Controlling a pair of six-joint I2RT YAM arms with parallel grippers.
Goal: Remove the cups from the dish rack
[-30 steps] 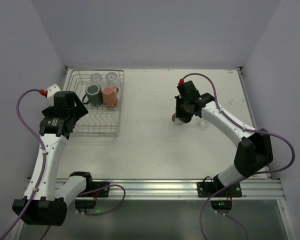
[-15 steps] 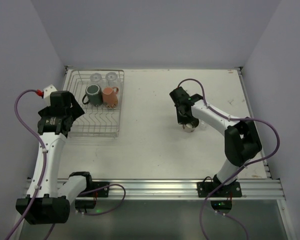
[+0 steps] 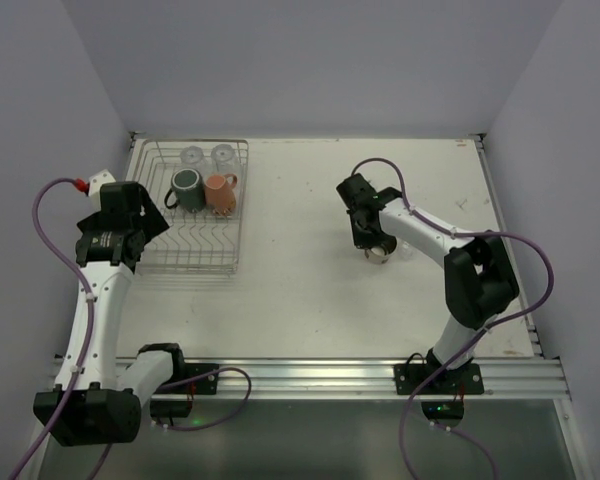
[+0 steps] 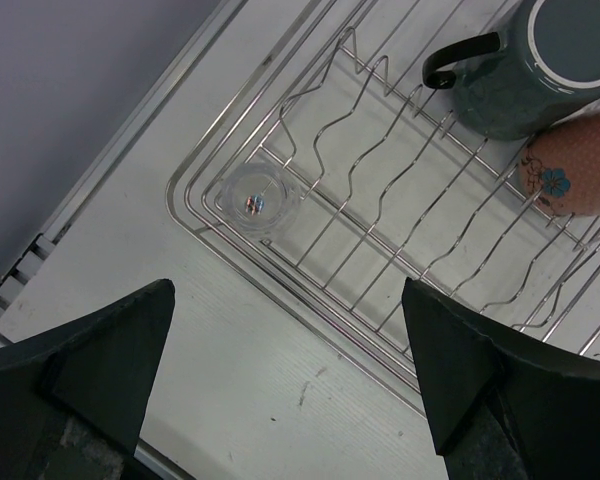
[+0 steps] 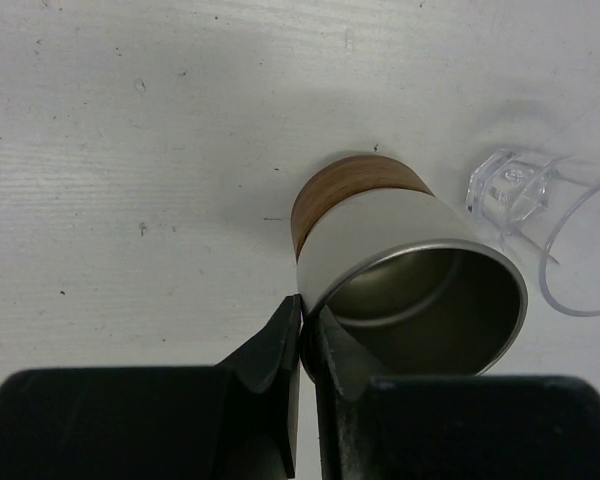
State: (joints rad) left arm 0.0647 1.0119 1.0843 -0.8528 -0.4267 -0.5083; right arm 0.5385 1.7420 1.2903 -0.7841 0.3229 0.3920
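The right tool (image 5: 303, 315) pinches the steel cup (image 5: 380, 230) by its rim beside a cut-off clear glass (image 5: 510, 185); the left tool (image 4: 285, 290) gapes empty over the dish rack (image 4: 310, 300).

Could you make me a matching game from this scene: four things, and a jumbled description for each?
Things:
1 green mug
2 pink mug
3 metal cup
4 left gripper

Descriptions:
A wide open
B blue flower print
C dark handle
D rim pinched by right gripper

Pairs: 1-C, 2-B, 3-D, 4-A
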